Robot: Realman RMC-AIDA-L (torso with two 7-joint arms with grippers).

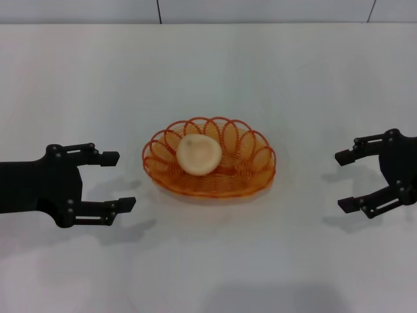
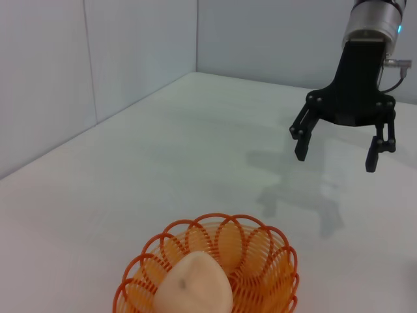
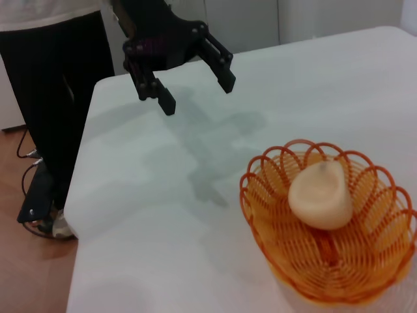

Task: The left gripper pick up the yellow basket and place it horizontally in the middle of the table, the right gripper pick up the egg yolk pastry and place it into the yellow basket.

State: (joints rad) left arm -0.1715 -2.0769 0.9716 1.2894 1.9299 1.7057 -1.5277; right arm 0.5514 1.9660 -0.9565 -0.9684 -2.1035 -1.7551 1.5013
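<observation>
The yellow basket [image 1: 210, 167] lies lengthwise across the middle of the table [image 1: 208, 78]. The egg yolk pastry [image 1: 198, 154] rests inside it, leaning on the far left part of its wall. My left gripper [image 1: 117, 180] is open and empty, left of the basket and apart from it. My right gripper [image 1: 346, 181] is open and empty, to the right of the basket. The left wrist view shows the basket [image 2: 260, 261], the pastry [image 2: 193, 287] and the right gripper [image 2: 335, 154]. The right wrist view shows the basket [image 3: 306, 274], the pastry [image 3: 321, 195] and the left gripper [image 3: 199, 88].
A grey wall [image 1: 260, 10] runs behind the table's far edge. In the right wrist view a person in dark trousers [image 3: 65, 98] stands on the wooden floor beyond the table's end, by a black base with cables [image 3: 39, 195].
</observation>
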